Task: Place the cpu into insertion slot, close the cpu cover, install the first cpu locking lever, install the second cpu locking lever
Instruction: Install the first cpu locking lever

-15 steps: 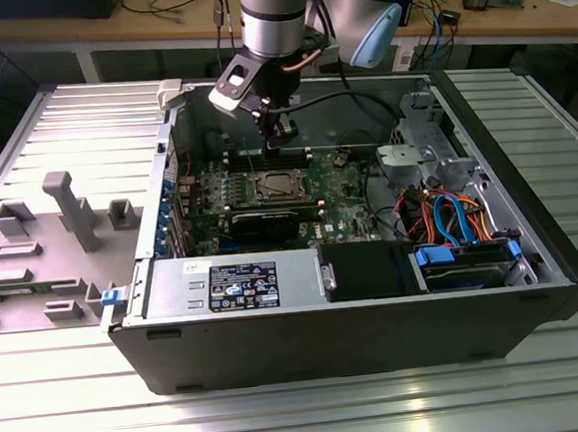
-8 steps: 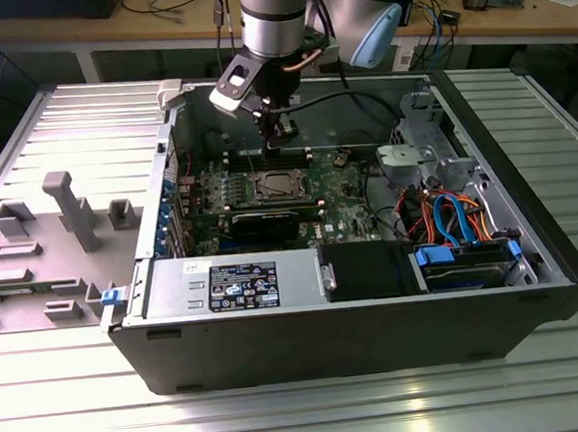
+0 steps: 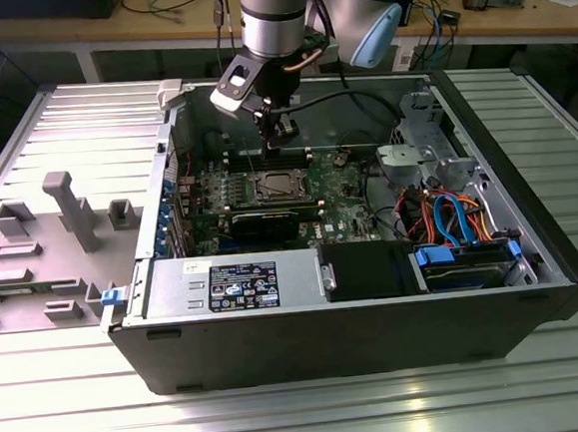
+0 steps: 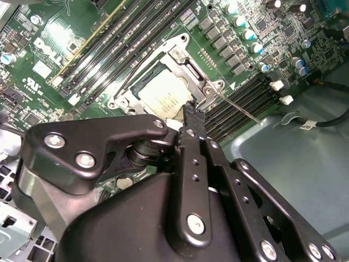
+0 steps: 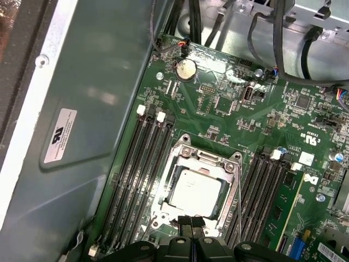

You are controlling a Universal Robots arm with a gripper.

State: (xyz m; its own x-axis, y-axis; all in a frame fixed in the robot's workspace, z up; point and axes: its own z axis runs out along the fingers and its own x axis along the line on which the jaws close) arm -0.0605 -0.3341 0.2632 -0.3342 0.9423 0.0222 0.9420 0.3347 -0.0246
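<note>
The cpu (image 5: 196,191), a dull silver square, lies in the insertion slot (image 5: 163,210) on the green board; it also shows as the cpu (image 4: 163,98) in the second wrist view. The cpu cover (image 5: 188,158) lies flat around its edges. A thin locking lever (image 4: 237,108) sticks out loose over the memory slots. Another wire lever (image 4: 133,71) runs along the socket's opposite side. My gripper (image 5: 191,222) hovers just above the socket's edge, fingers shut together with nothing between them. In the exterior view the gripper (image 3: 284,131) hangs over the socket (image 3: 275,185).
Long black memory slots (image 5: 139,169) flank the socket on both sides. The computer case wall (image 5: 82,109) stands close by. A black graphics card (image 3: 269,221), a power supply (image 3: 234,283) and drive cables (image 3: 449,213) fill the case. A grey fixture (image 3: 65,229) sits outside it.
</note>
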